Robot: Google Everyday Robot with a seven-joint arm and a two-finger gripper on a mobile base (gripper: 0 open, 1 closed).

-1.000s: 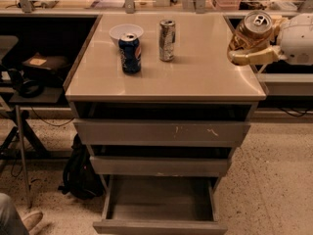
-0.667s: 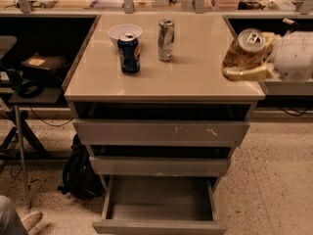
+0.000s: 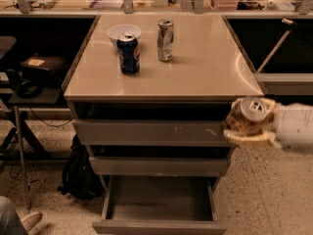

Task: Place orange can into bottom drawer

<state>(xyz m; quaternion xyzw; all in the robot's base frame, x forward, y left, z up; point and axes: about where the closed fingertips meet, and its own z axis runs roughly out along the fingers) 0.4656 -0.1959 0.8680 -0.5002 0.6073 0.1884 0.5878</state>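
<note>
1. Camera view: the hand (image 3: 238, 127) sits at 3 o'clock in the frame, off the right edge of the cabinet and level with the top drawer (image 3: 146, 132). Its white arm runs out of the frame to the right.
2. The hand is clamped on the orange can (image 3: 249, 110). Pale fingers (image 3: 250, 140) wrap its side, and the can is tilted so its silver top faces up and toward the camera.
3. The orange can is in the air, below the counter (image 3: 205, 67) edge and clear of it. It is outside the cabinet's right side.
4. The bottom drawer (image 3: 161, 199) is pulled out at 6 o'clock, with its floor and side walls showing. It lies toward 7 o'clock from the orange can, well apart and lower down.
5. The top drawer and the middle drawer (image 3: 159, 166) each stand slightly out, with a dark gap above each.
6. On the counter, toward 11 o'clock, a blue can (image 3: 128, 53) stands upright just in front of a white bowl (image 3: 123, 32).
7. A silver can (image 3: 165, 39) stands upright at 3 o'clock from the blue can, near it but not touching.
8. A dark backpack (image 3: 78, 173) leans on the floor at 9 o'clock from the bottom drawer.
</note>
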